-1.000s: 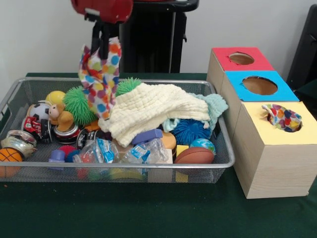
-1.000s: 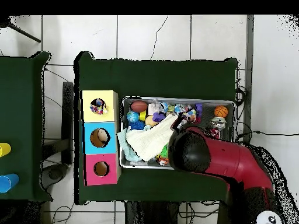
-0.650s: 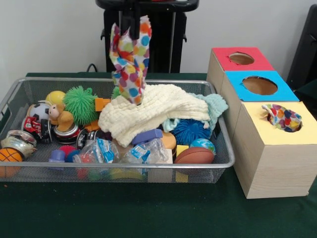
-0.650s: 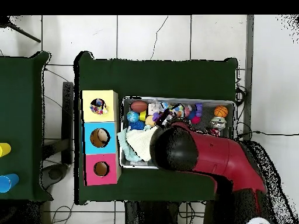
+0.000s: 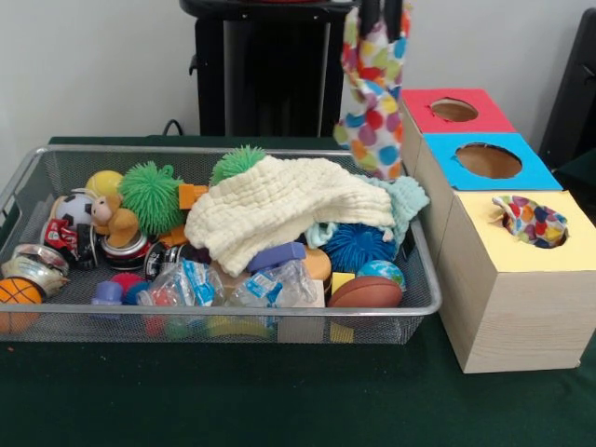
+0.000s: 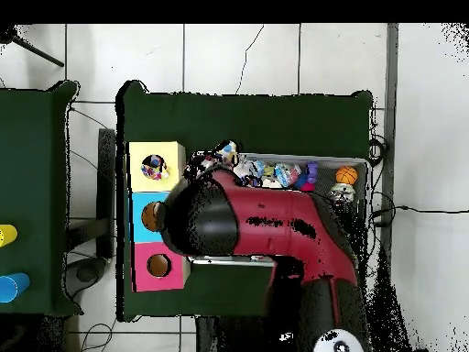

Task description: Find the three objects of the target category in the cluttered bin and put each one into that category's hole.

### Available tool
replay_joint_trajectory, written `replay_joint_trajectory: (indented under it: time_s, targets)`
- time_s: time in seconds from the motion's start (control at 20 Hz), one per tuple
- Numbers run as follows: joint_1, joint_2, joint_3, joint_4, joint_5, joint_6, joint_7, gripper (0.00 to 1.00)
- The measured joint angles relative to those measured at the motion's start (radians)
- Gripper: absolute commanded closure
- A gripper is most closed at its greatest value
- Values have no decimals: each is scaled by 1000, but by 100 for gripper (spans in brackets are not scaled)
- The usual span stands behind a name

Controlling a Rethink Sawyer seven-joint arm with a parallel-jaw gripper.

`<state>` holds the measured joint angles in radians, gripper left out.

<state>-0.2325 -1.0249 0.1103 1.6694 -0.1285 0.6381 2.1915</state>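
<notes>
My gripper [image 5: 382,17] is at the top edge of the front view, shut on a white cloth with coloured polka dots [image 5: 372,93]. The cloth hangs free above the bin's right end, just left of the red box [image 5: 419,101]. A second polka-dot cloth [image 5: 531,222] is stuffed in the hole of the yellow box [image 5: 521,279]. A cream knitted cloth [image 5: 279,205] lies over the clutter in the wire bin [image 5: 112,147], and a pale teal cloth [image 5: 405,196] lies beside it. In the overhead view the arm [image 6: 247,220] hides the gripper; the held cloth [image 6: 223,151] peeks out near the yellow box [image 6: 169,151].
The blue box [image 5: 531,172] with an open hole stands between the red and yellow ones. The bin also holds green spiky balls [image 5: 149,196], a blue spiky ball [image 5: 358,247], a football [image 5: 365,291], cans, small balls and plastic bottles. A black pedestal [image 5: 270,74] rises behind the bin.
The gripper has carried the polka-dot cloth up out of the bin and rightward, from over the bin's left-middle to beside the red box. The bin's contents have stayed put.
</notes>
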Motion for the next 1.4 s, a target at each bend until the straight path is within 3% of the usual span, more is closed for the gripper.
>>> replay_joint_trajectory:
  time_s: [0.9,1.4]
  targets:
    - [241,136,-31,-184,115,36,0,100]
    - [371,247,-155,-225,122,36,45,100]
